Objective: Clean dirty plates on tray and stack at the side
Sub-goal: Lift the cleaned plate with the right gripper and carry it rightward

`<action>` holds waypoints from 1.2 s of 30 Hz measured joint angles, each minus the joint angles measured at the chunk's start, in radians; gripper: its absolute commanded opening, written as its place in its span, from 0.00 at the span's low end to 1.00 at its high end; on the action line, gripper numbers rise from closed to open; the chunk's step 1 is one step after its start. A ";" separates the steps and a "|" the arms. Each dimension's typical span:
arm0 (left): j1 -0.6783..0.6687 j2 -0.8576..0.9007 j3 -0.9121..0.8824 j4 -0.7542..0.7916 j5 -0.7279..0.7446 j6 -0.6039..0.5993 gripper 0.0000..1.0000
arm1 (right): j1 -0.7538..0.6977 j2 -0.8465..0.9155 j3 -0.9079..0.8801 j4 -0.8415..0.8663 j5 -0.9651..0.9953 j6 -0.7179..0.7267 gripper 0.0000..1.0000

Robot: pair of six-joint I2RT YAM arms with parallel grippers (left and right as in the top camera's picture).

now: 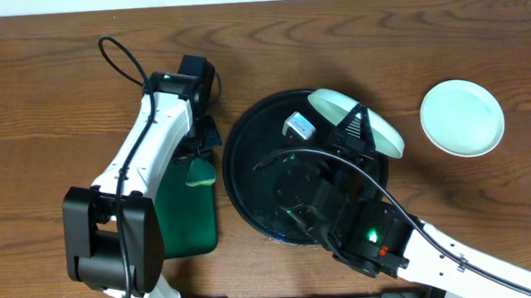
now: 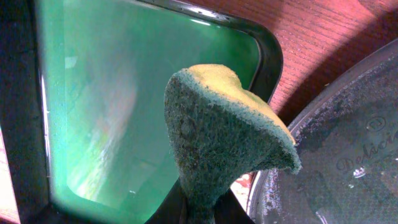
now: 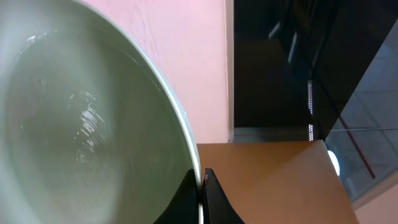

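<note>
Tilted plate (image 3: pixel 81 124), rim clamped inside the right pincer (image 3: pixel 201 185).

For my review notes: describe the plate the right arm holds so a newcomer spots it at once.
Start at the round black tray mid-table. Over its upper-right rim, the right gripper holds a white plate tilted. The other plate lies flat on the table farther right.
</note>
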 measured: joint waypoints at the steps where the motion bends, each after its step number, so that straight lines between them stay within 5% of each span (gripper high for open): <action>1: 0.000 0.000 0.000 0.000 0.000 0.000 0.07 | 0.000 0.005 0.000 0.000 0.002 -0.001 0.01; 27: 0.000 0.000 0.000 -0.002 0.000 0.000 0.07 | 0.000 0.030 0.000 0.004 0.007 0.015 0.01; 30: 0.000 0.000 0.000 -0.002 0.000 0.000 0.07 | 0.000 0.030 0.001 -0.013 0.004 0.158 0.01; 36: 0.000 0.000 0.000 -0.007 0.000 0.001 0.07 | -0.002 0.030 0.005 -0.249 -0.214 0.742 0.01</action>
